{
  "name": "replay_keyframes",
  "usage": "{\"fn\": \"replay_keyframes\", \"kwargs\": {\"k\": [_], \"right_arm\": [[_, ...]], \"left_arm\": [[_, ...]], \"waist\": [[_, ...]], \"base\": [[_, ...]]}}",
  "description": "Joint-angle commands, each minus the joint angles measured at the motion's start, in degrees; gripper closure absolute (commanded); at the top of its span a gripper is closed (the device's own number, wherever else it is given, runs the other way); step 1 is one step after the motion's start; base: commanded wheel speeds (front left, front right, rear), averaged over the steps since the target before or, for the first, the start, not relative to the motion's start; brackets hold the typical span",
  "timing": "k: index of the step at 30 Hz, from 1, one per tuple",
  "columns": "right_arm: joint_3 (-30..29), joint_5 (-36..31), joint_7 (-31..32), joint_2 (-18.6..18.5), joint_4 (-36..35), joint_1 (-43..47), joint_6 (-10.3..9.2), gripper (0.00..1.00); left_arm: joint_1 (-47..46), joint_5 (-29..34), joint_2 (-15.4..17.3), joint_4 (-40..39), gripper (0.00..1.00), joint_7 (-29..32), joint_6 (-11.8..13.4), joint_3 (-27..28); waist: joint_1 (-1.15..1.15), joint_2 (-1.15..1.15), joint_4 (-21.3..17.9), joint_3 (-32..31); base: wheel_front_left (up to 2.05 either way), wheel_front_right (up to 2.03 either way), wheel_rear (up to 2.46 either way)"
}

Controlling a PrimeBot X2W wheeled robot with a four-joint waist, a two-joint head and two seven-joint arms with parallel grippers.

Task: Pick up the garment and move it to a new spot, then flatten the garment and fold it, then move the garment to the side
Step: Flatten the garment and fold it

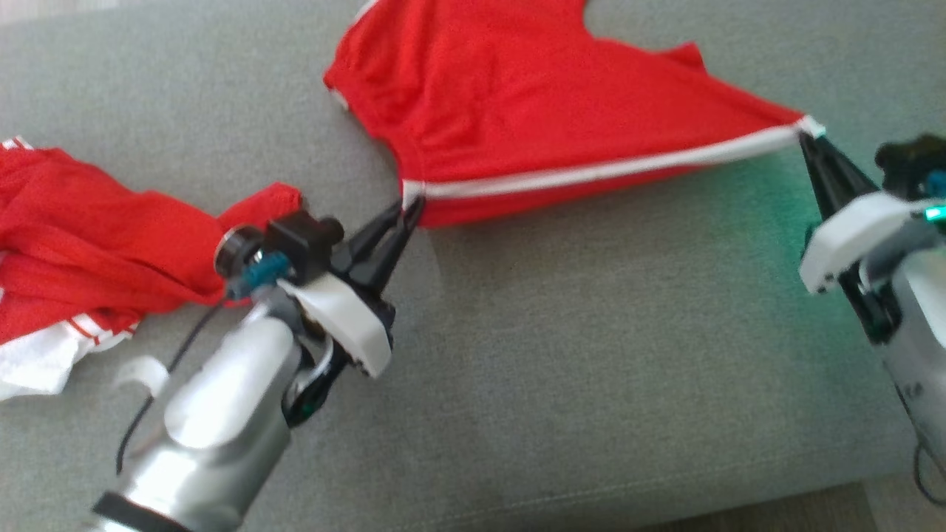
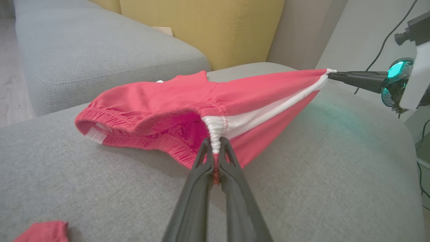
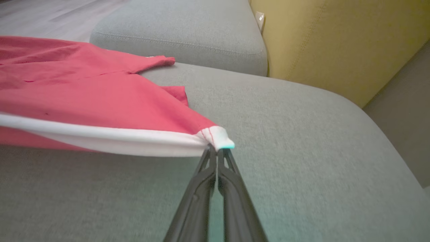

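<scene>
Fabric of the red garment (image 1: 532, 96) looks light, soft and limp, resting on the grey sofa cushion (image 1: 591, 355) with its white stripe (image 1: 591, 174) taut between the left end effector (image 1: 408, 210) and right end effector (image 1: 804, 133), both pinched closed on the stripe's ends, which look like sound holds.

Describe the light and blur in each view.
Head view: green glow on the cushion beside the right pincer; left forearm smeared by motion. Left wrist view: teal lamp shines bright, tinting the cushion; left pincer soft. Right wrist view: green cast on the garment hem tip, near cushion blurred.
</scene>
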Motion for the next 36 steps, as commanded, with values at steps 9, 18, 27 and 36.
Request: {"fn": "replay_keyframes", "kwargs": {"k": [9, 18, 27, 36], "right_arm": [[-1.91, 3.51, 2.35, -6.29, -9.55, 11.84, -0.06, 1.0], [-9.97, 3.08, 5.84, -8.95, -19.35, 23.85, -0.06, 1.0], [-20.0, 0.53, 11.68, -8.36, -32.48, 34.93, -0.06, 1.0], [-26.53, -3.49, 17.3, -5.19, -43.0, 34.16, -0.06, 1.0]], "left_arm": [[7.87, 2.86, 0.59, -4.53, 1.0, -0.31, 0.09, 2.89], [16.43, 4.35, -0.15, -8.93, 1.0, -0.31, 0.09, 2.72], [20.49, 4.71, -0.37, -12.55, 1.0, -0.31, 0.09, 1.78], [15.53, 5.2, -1.04, -13.21, 1.0, -0.31, 0.09, 3.16]], "waist": [[0.01, 0.0, -1.19, -6.69], [0.01, 0.0, -1.58, -10.72], [0.01, 0.0, -1.1, -11.88], [0.01, 0.0, 1.18, -8.53]], "base": [[0.0, 0.0, 0.0], [0.0, 0.0, 0.0], [0.0, 0.0, 0.0], [0.0, 0.0, 0.0]]}}
